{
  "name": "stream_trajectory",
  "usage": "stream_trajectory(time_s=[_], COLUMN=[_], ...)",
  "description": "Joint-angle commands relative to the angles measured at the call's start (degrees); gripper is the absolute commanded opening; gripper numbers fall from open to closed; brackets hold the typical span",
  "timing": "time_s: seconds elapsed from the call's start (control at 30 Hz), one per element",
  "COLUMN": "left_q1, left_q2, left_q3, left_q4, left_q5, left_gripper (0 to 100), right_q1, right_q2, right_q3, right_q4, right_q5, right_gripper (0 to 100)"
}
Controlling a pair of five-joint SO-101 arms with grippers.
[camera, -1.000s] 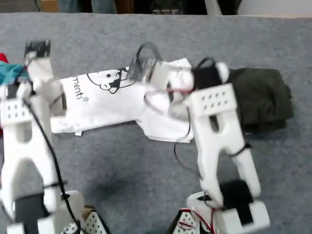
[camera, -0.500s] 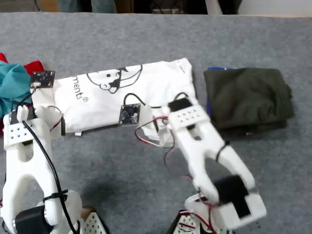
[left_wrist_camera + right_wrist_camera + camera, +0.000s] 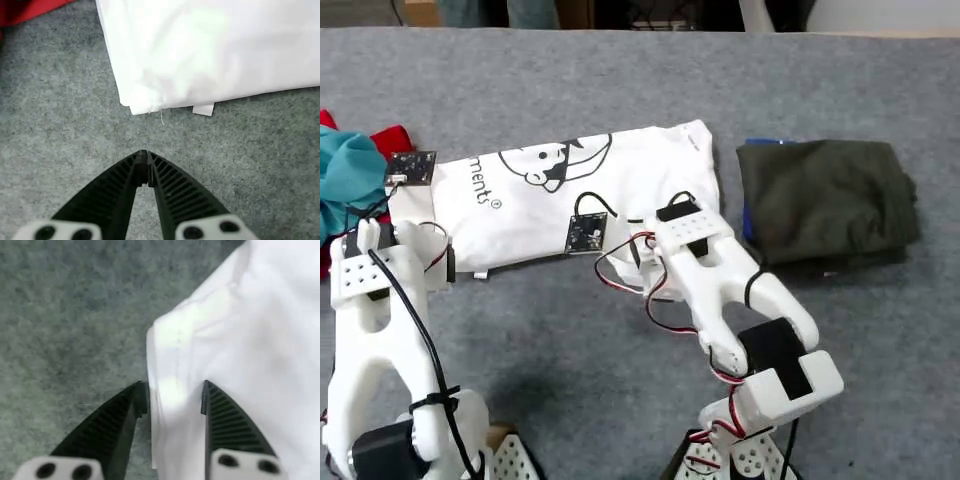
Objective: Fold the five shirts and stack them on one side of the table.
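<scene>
A white shirt with a cartoon print lies folded in the middle of the grey table. In the left wrist view its near-left corner sits just beyond my left gripper, which is shut and empty over bare table. My right gripper is open, its jaws standing either side of the white shirt's near edge. From above, the right arm rests at the shirt's near-right corner. A folded dark olive shirt lies at the right on top of a blue one.
A teal shirt and a red shirt lie bunched at the far left edge. The grey table covering is bare between the two arm bases and along the far side.
The right arm has drawn back from above the white shirt to its near edge, and the shirt's near-right part now lies flat. The left arm has pulled back to the near-left corner.
</scene>
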Motion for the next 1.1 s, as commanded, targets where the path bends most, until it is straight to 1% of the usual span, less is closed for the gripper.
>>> stream_trajectory(time_s=[0.0, 0.07, 0.2, 0.33, 0.43, 0.5, 0.63, 0.7, 0.9, 1.07], left_q1=[-0.31, -0.31, -0.31, -0.4, -0.4, -0.4, -0.4, -0.4, -0.04, -0.04], left_q2=[-1.58, -1.58, -1.58, -1.58, -1.58, -1.58, -1.49, -1.49, -1.85, -2.11], left_q3=[-0.13, -0.13, -0.13, 0.13, 0.13, 0.13, 0.13, 0.13, 4.53, 4.53], left_q4=[-0.62, -0.62, -0.62, -0.7, -0.7, -0.7, -0.7, -0.79, -6.33, -6.33], left_q5=[-0.26, -0.26, -0.26, -0.26, -0.26, -0.26, -0.26, -0.26, -0.26, -0.26], left_gripper=[3, 3, 3, 3, 3, 3, 3, 3, 3, 3], right_q1=[0.35, -0.09, -0.26, 0.09, 1.49, 2.37, 2.73, 2.64, 1.76, 1.67], right_q2=[1.19, 1.19, 1.19, 1.1, 1.27, 1.36, 1.63, 2.59, 13.14, 26.95], right_q3=[-1.19, -1.1, -1.1, -1.45, -4.0, -8.92, -23.69, -30.37, -51.38, -70.11], right_q4=[-2.37, -2.46, -2.46, -2.99, -2.64, 1.76, 16.7, 22.15, 29.19, 34.46], right_q5=[0.53, 0.53, 0.53, 0.44, -1.32, -2.11, -2.29, -2.29, -1.67, 3.69], right_gripper=[20.1, 17.1, 7.0, 1.4, 1.3, 1.3, 1.3, 1.3, 1.4, 1.4])
